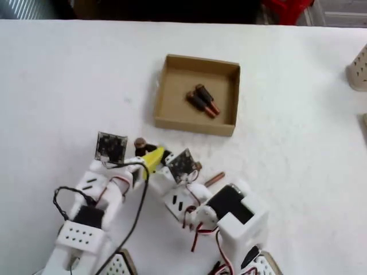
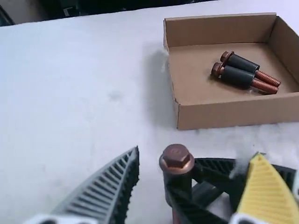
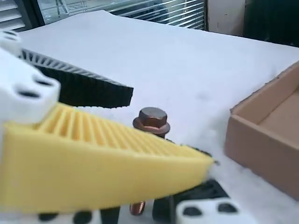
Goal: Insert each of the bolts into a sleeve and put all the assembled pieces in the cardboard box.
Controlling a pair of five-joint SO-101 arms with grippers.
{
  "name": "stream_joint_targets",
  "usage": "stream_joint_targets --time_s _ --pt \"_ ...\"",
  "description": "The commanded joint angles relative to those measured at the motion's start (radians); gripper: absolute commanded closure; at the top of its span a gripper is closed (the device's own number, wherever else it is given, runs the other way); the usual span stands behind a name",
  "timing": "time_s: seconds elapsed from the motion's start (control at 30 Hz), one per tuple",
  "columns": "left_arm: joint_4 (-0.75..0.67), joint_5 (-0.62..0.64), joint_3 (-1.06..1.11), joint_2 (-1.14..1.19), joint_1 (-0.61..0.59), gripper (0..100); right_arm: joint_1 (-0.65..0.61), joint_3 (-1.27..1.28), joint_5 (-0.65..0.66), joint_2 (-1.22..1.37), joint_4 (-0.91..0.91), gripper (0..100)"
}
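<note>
The white bench [image 1: 69, 74] holds the open cardboard box [image 1: 195, 125] near its middle. The right arm [image 1: 229, 212] stands on the box's near side.

The left gripper [image 2: 196, 161] sits just short of the box's near wall with its jaws released. Its grey ribbed finger [image 2: 110, 184] and yellow finger [image 2: 261, 186] stand wide apart on either side of an upright bolt [image 2: 176, 158].

The right gripper [image 2: 182, 193], of black lattice, has its jaws clenched on that bolt's shank just under the head. Whether a sleeve is on the shank I cannot tell.

Inside the box two assembled pieces [image 1: 199, 102] lie side by side, touching. Each has a black sleeve over a copper bolt, with the thread ends toward the box's near right corner.

A loose bolt [image 1: 215, 179] lies flat on the bench between the box's near wall and the right arm.
</note>
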Motion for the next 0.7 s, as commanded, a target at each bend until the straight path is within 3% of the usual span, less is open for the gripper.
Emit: stream_joint_targets --time_s 0.0,0.13,0.23,0.37,0.53,0.67 --pt "0.009 0.069 -0.104 -0.001 -0.059 62 -0.013 -0.012 -0.006 -0.054 -0.002 98.2" --pt "0.078 0.181 -0.253 0.002 -0.136 62 -0.012 -0.012 -0.006 -0.054 -0.002 98.2" --pt "0.308 0.235 -0.423 0.004 -0.151 63 -0.01 -0.012 -0.006 -0.054 -0.002 98.2" --pt "0.535 0.276 -0.595 0.004 -0.145 75 -0.01 -0.012 -0.006 -0.054 -0.002 98.2" --pt "0.623 0.356 -0.623 0.005 -0.145 99 -0.01 -0.011 -0.006 -0.054 -0.007 98.2" --pt "0.66 0.374 -0.554 0.048 -0.145 95 -0.008 -0.011 -0.002 -0.056 -0.008 98.2"
